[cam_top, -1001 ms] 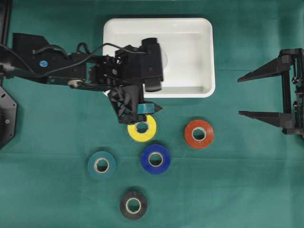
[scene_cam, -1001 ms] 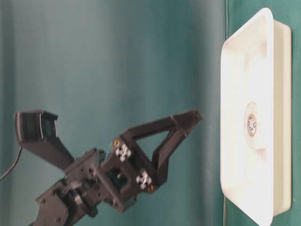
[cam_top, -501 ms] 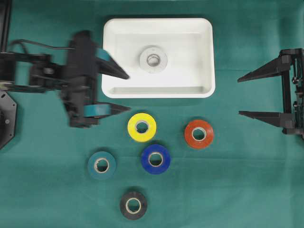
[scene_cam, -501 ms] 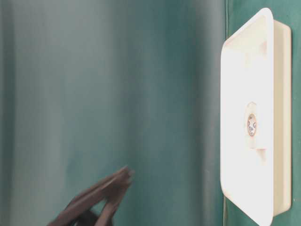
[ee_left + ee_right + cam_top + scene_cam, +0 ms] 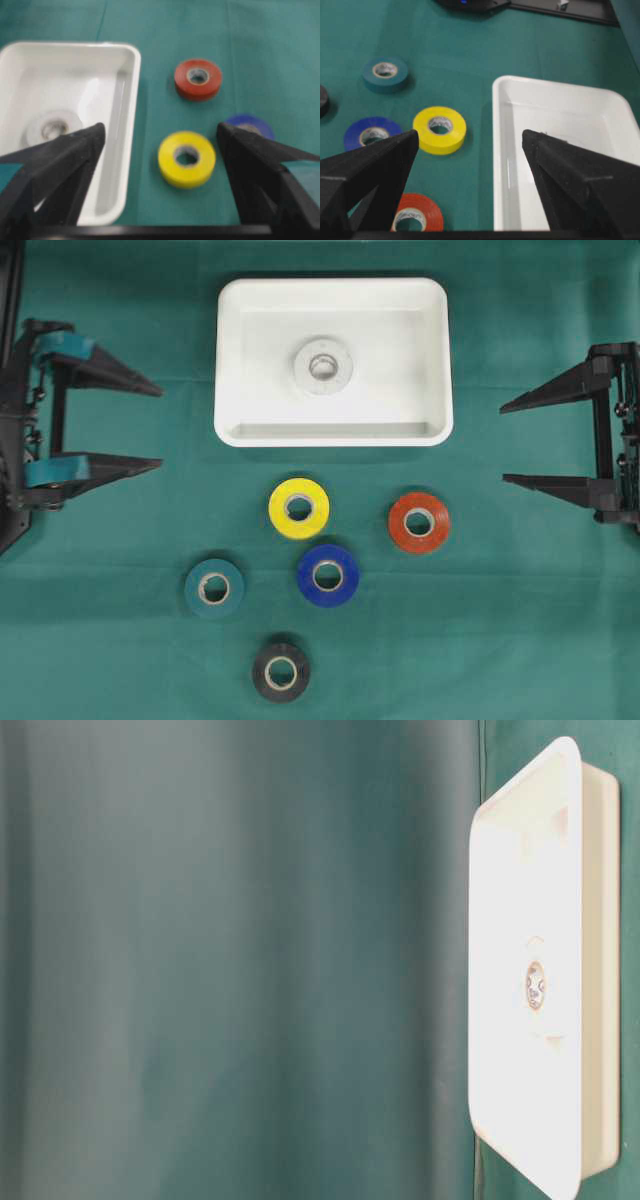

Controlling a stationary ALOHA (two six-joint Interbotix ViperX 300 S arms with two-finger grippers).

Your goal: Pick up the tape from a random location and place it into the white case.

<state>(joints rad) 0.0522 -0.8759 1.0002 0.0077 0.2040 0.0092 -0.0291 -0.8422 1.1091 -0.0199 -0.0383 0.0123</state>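
- The green cloth-covered worktop [image 5: 500, 640] carries everything; both my arms sit at its outer edges, well apart from the things in the middle.
- The large shallow white plastic rectangular case with rounded corners [image 5: 432, 360] lies at the far middle of the worktop. Inside it, near the centre of its floor, one white tape roll [image 5: 323, 365] lies flat. I see nothing else in it.
- My left hand [image 5: 155, 427] hangs at the left edge with its jaws spread wide and nothing between them. My right hand [image 5: 508, 443] hangs at the right edge, likewise spread wide and empty.
- Five more rolls lie flat on the cloth, outside the case and none touching another: a yellow tape roll [image 5: 299, 508] nearest the case's front rim, a red-orange tape roll [image 5: 419, 522] to its right, a blue tape roll [image 5: 328, 575] just below the yellow, a teal tape roll [image 5: 214, 587] to the left, and a black tape roll [image 5: 281, 672] nearest the front edge.
- What could go wrong, as I judge it: yellow and blue lie close together, so a wide jaw lowered on one may nudge the other. The white roll shows faintly against the white floor and could be overlooked. A roll carried low could catch the raised rim.
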